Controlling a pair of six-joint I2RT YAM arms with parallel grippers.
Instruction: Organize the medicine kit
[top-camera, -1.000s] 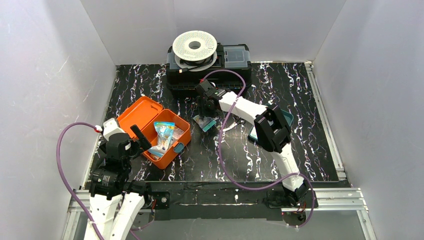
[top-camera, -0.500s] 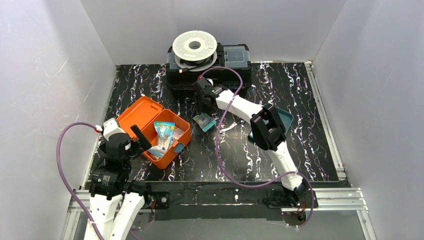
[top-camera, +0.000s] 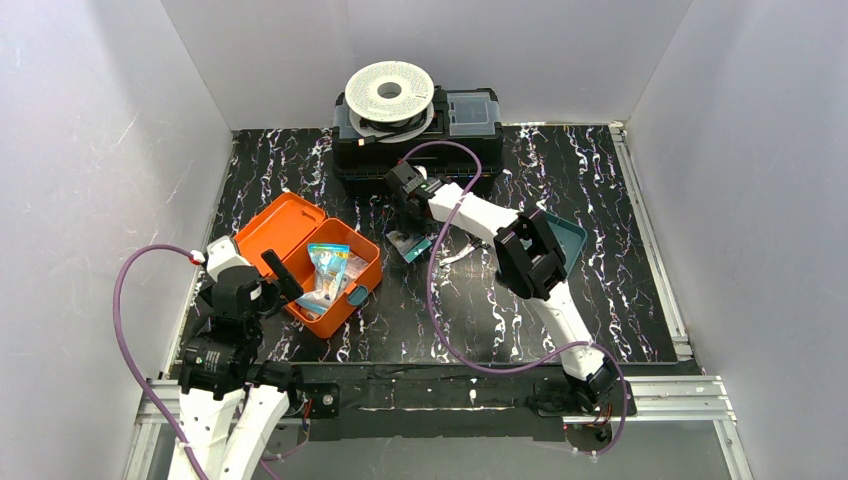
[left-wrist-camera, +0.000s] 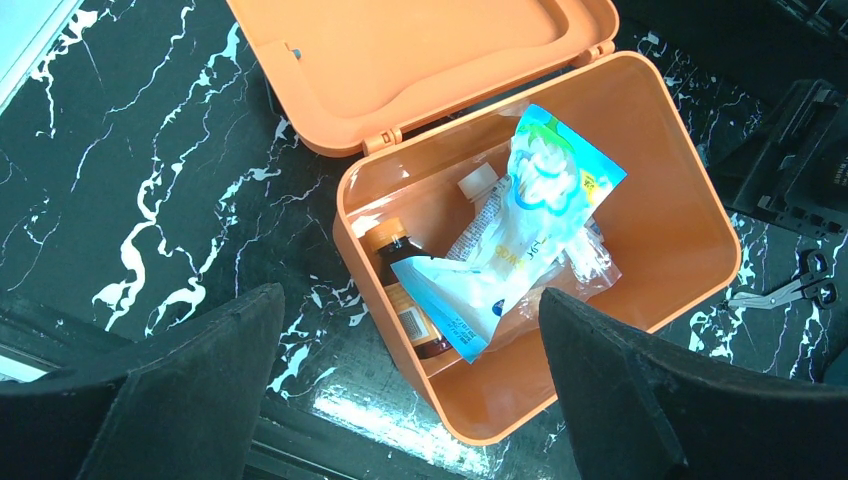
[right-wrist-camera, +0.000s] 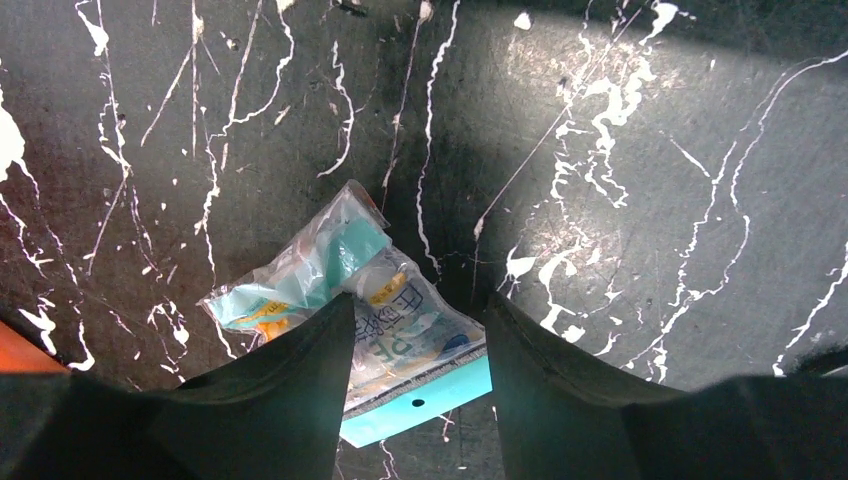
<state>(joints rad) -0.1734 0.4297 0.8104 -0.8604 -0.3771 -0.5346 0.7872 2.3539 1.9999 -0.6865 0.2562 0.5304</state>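
Two sets of jaws stood open and empty. At the left, the left jaws hung spread wide above the medicine kit. The kit sat on the left part of the worktop, its lid thrown back toward the far left, its latch facing near right and its long axis running near left to far right. A blue-and-white pouch and a brown bottle lay inside. Near the kit's right side, but apart from it, lay a clear packet with a teal card end. The right jaws hovered straight over it, parted to either side and gripping nothing. The packet's long axis ran diagonally across their gap, card end toward the near right, so I judged a wrist turn would help before closing. The right arm was plainly the nearer. Farther right, the teal tray lay partly behind that arm.
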